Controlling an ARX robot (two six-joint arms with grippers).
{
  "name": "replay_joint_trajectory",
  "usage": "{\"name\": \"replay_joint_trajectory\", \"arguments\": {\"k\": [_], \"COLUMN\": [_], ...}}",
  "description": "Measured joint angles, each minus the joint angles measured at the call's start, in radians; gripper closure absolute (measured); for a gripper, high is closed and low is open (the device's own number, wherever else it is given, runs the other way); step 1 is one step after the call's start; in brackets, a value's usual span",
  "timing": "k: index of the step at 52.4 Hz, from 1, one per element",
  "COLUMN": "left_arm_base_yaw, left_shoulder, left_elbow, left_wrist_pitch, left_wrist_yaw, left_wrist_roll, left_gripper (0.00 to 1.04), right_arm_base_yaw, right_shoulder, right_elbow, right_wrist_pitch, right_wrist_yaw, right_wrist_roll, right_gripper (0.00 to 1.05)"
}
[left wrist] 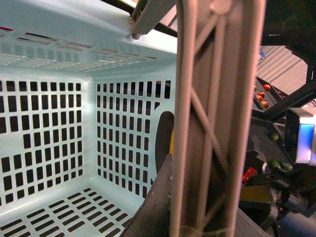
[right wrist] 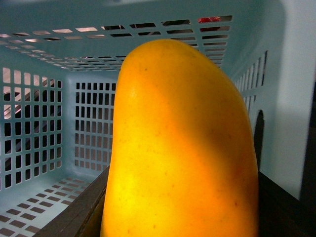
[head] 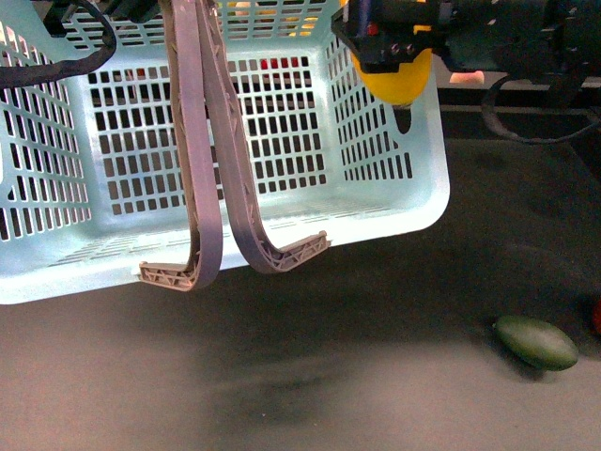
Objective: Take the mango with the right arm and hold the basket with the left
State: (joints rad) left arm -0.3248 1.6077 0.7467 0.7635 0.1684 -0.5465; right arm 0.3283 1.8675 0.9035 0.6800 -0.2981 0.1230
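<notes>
The right jaws clench the mango [head: 402, 83], high over the basket's [head: 413, 211] side wall. The left jaws seem to grip a grey handle [left wrist: 212, 123]. Picking looks done. Next, I think, the mango goes gently down inside.

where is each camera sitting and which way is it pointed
Front view: on the body, facing forward and down at the basket, its handles and a green fruit; the right gripper holding the mango shows.
Left wrist view: on the left wrist, tight against a handle, looking into the basket; both dark left gripper fingers show.
Right wrist view: on the right wrist, facing the basket's inside past the mango.
Shared: both wrist views see the basket's inside.
</notes>
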Motion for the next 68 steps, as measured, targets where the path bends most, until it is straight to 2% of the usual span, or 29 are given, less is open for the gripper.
{"name": "replay_joint_trajectory", "arguments": {"k": [7,20,32,47,57,68], "left_arm_base_yaw": [0.000,0.000,-0.002,-0.002,-0.002,-0.002], "left_shoulder": [0.000,0.000,0.000,0.000,0.000,0.000], "left_elbow": [0.000,0.000,0.000,0.000,0.000,0.000], "left_wrist_pitch": [0.000,0.000,-0.006,-0.006,-0.006,-0.006], "left_wrist_yaw": [0.000,-0.003,-0.001,-0.002,-0.001,-0.001], "left_wrist_roll": [0.000,0.002,0.002,0.001,0.002,0.001], "left_gripper": [0.98,0.98,0.98,0.98,0.98,0.98], "right_arm_base_yaw": [0.015,0.026,0.014,-0.093,-0.169,-0.267], "right_shoulder": [0.029,0.033,-0.039,-0.398,-0.690,-1.032], "right_elbow": [0.010,0.019,-0.025,-0.266,-0.444,-0.599], "right_wrist_pitch": [0.019,0.059,0.110,0.119,0.015,-0.192], "right_wrist_yaw": [0.016,0.035,0.051,0.021,0.015,0.032], "right_wrist_roll": [-0.003,0.008,0.043,0.105,0.135,0.171], "right_gripper": [0.39,0.07,0.08,0.08,0.08,0.08]}}
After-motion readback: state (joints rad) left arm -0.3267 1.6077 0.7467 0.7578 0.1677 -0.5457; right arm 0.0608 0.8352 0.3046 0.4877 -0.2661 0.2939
